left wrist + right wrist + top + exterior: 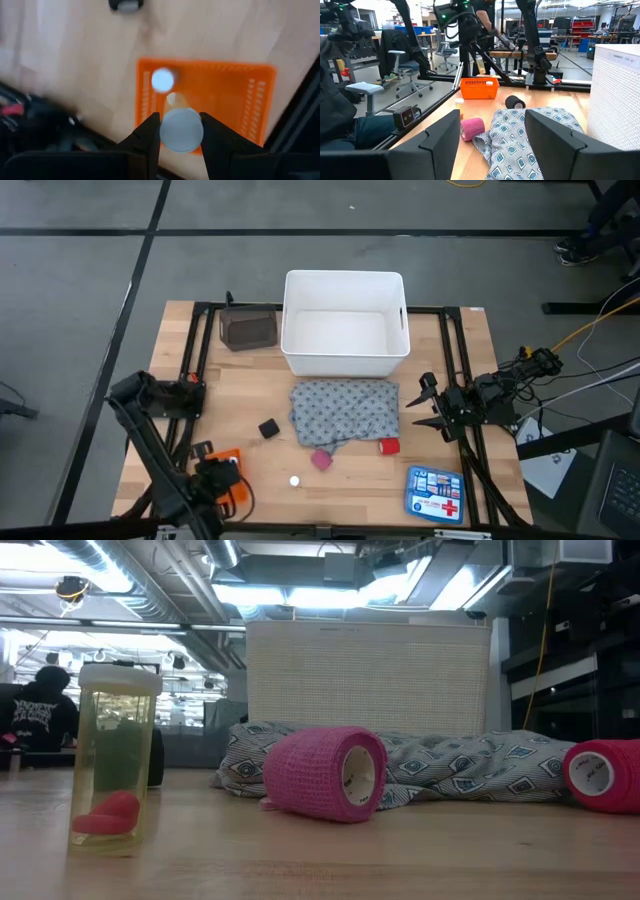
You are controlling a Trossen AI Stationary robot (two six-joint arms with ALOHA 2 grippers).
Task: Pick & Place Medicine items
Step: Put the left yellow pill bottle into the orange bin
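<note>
My left gripper (pixel 222 476) (pixel 180 120) hangs over an orange basket (pixel 225 95) (pixel 229 457) at the table's near left, shut on a white-capped clear vial (pixel 181 131). A second white cap (pixel 162 80) lies in the basket. A third vial (pixel 115 760) (pixel 294 480) stands upright on the table. The grey dotted cloth (pixel 345 412) lies crumpled at the middle, with the black roll (pixel 268 428) to its left, the pink roll (pixel 321 460) (pixel 325 773) against its near edge and the red roll (pixel 389 446) at its near right corner. My right gripper (pixel 425 405) (pixel 492 117) waits open at the right edge. My left gripper pinches the vial's white cap (pixel 172 142) between its two fingers, one on each side. The fingers come from above, pointing down. The vial's yellowish body (pixel 175 100) points down toward the basket; I cannot tell whether its lower end touches the basket.
A white bin (pixel 345 358) stands at the far middle, a dark brown container (pixel 248 330) to its left. A blue first-aid box (pixel 436 492) lies at the near right corner. Bare wood shows between the basket and the pink roll.
</note>
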